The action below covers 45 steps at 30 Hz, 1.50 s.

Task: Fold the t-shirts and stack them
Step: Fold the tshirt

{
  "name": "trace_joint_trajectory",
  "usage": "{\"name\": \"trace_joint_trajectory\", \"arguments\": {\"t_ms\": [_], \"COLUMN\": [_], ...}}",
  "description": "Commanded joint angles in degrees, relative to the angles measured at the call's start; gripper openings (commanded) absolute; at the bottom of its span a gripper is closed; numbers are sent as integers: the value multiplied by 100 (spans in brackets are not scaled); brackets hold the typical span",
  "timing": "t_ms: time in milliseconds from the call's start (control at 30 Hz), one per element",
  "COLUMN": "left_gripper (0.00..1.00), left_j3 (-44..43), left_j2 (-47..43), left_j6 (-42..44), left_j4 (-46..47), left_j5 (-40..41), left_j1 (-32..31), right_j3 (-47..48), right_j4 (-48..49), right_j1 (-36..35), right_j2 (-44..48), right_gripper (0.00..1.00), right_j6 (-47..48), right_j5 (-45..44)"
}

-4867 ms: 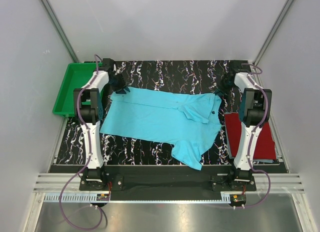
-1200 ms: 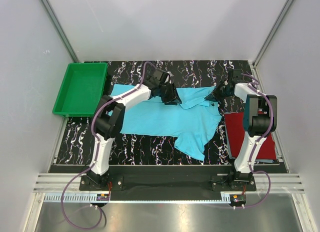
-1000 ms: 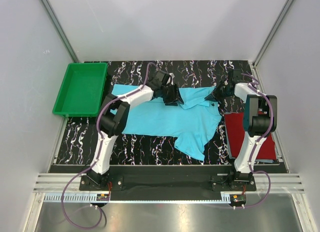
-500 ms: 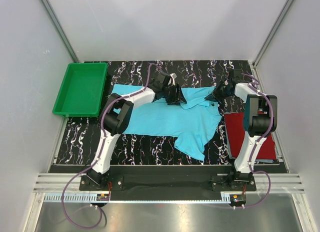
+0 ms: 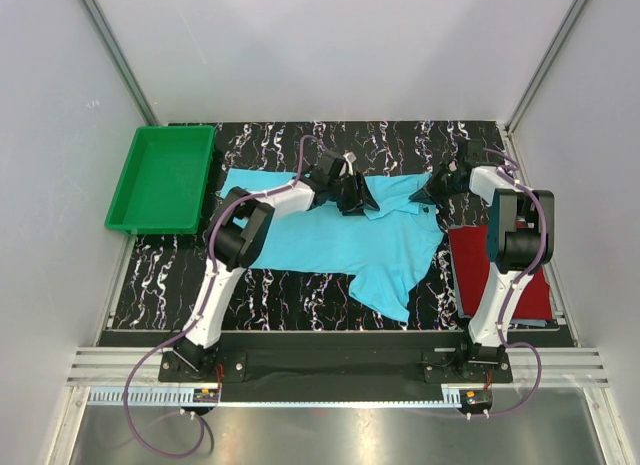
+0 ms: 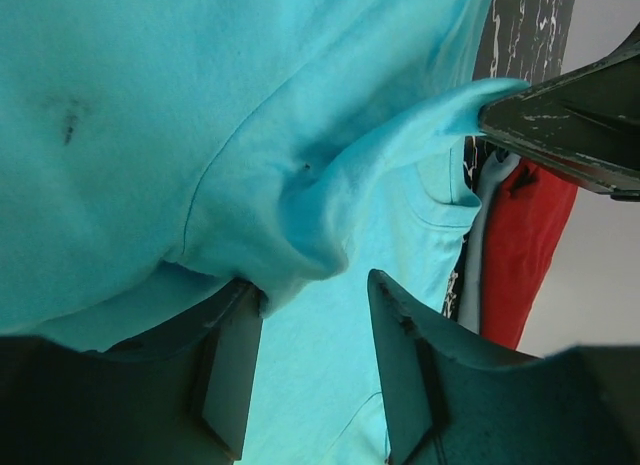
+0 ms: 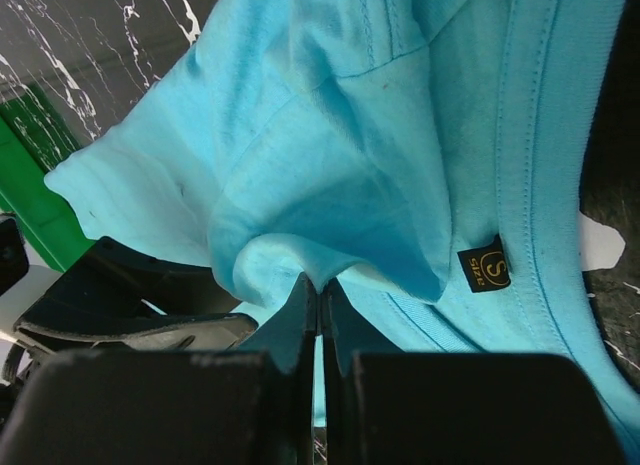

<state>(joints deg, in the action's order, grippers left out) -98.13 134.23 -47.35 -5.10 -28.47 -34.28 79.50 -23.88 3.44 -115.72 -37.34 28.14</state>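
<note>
Overhead, both arms reach far forward: right gripper (image 5: pixel 437 182) pinches the soft turquoise cloth t-shirt (image 5: pixel 330 235); left gripper (image 6: pixel 315 315) jaws half-open, a fold between them.

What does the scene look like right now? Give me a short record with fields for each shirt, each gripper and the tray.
turquoise t-shirt: spread out between the arms, rumpled, not yet folded
dark red t-shirt: folded rectangle at the right edge
left gripper: open, jaws apart at a raised fold of the turquoise t-shirt
right gripper: shut on the turquoise t-shirt near its neck label
green tray: far left, no cloth in it
</note>
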Motion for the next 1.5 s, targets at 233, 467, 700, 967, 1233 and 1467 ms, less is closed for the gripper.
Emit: {"name": "trace_joint_trajectory", "arguments": {"t_ms": [233,467,700,967,1233,1467], "left_gripper": [33,8,2,5,11,18], "left_j3": [505,242,364,136,136,136], "left_j2": [-433,-451,-574,-521,-407,-337], "left_j6": [-862,-1057,-1031,-820,-705,-512], "left_j4": [765,81,-236,-737,-913,-1150], "left_j5": [-203,-405,-826,-1248,-1495,-1644], "left_j1": [0,237,484,695,695,695], "right_j3": [118,-461,-1191,-1807,-2000,-2140], "right_j4": [-20,-47,-152,-187,-170,-196], "right_j1": [34,34,7,-98,-177,-186], "right_j2": [85,743,1350,1623,1605,1632], "right_gripper": [0,0,0,0,0,0], "right_j6": [8,-168,-343,-361,-397,-440], "right_j5": [130,51,-2,-55,-256,-494]}}
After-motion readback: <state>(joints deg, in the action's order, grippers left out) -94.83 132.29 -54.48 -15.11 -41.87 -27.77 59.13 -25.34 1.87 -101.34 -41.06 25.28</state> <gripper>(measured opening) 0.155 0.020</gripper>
